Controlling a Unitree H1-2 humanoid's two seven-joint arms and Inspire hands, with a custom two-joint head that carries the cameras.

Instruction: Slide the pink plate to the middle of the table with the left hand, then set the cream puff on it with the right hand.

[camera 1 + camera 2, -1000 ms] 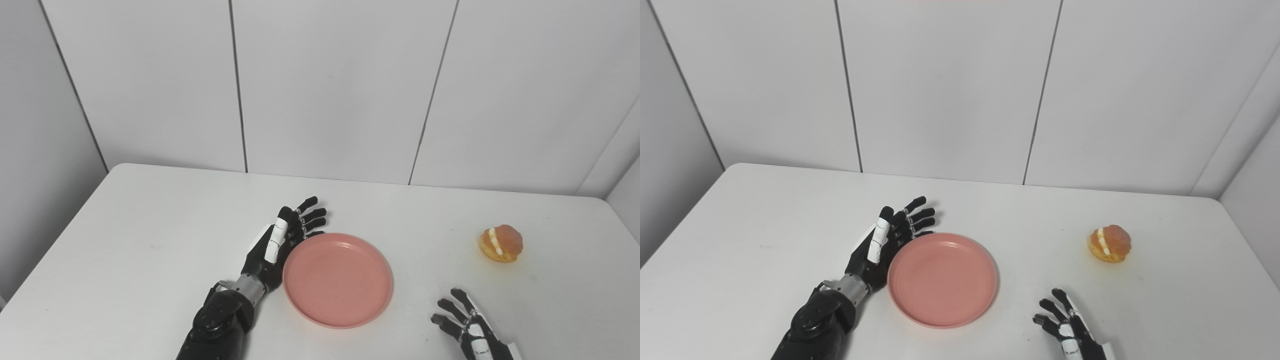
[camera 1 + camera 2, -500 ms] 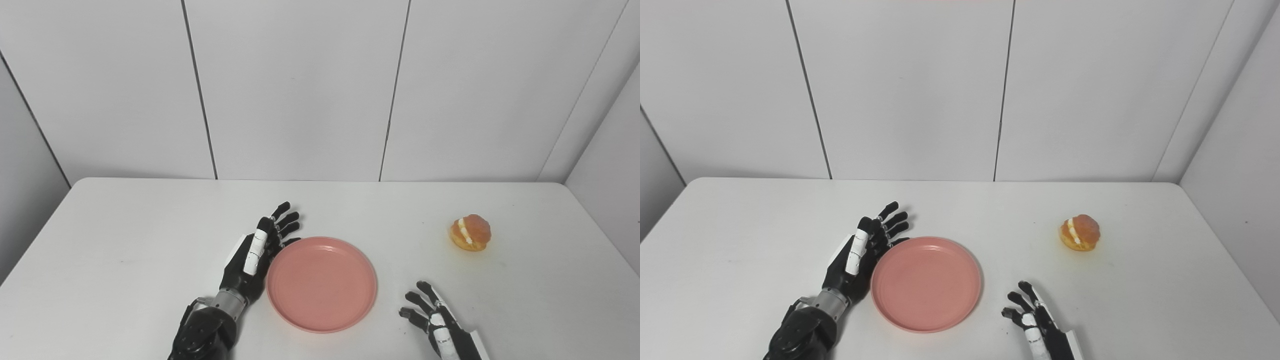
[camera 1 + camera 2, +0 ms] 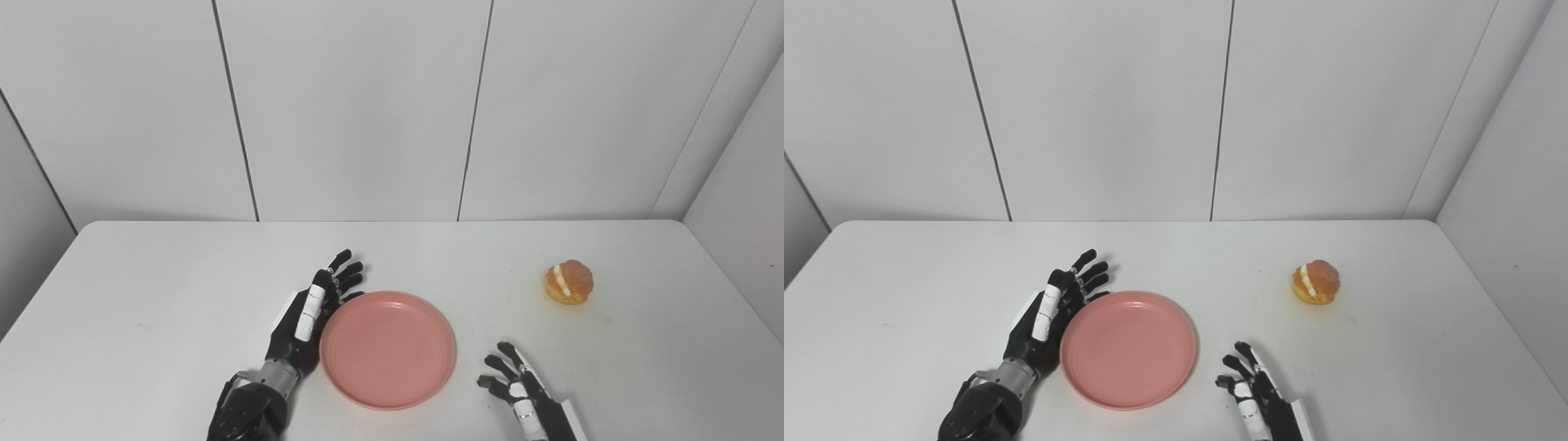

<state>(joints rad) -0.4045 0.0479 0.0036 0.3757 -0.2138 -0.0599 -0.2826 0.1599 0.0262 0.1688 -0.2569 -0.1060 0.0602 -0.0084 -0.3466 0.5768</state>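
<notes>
The pink plate (image 3: 388, 348) lies flat near the middle front of the white table (image 3: 153, 288), with nothing on it. My left hand (image 3: 309, 315) is open, fingers straight, standing on its edge against the plate's left rim. The cream puff (image 3: 568, 282), golden with a white cream stripe, sits on the table at the right, apart from the plate. My right hand (image 3: 520, 392) is open and empty, fingers spread, resting low at the front edge, to the right of the plate and well short of the puff. The same scene shows in the right eye view: plate (image 3: 1128, 348), puff (image 3: 1315, 282).
White wall panels stand behind the table's far edge. A side wall (image 3: 741, 184) closes in along the table's right edge.
The camera has swung, shifting the whole picture. The left hand stays against the plate's left rim. The right hand stays open near the front edge. The puff has not moved on the table.
</notes>
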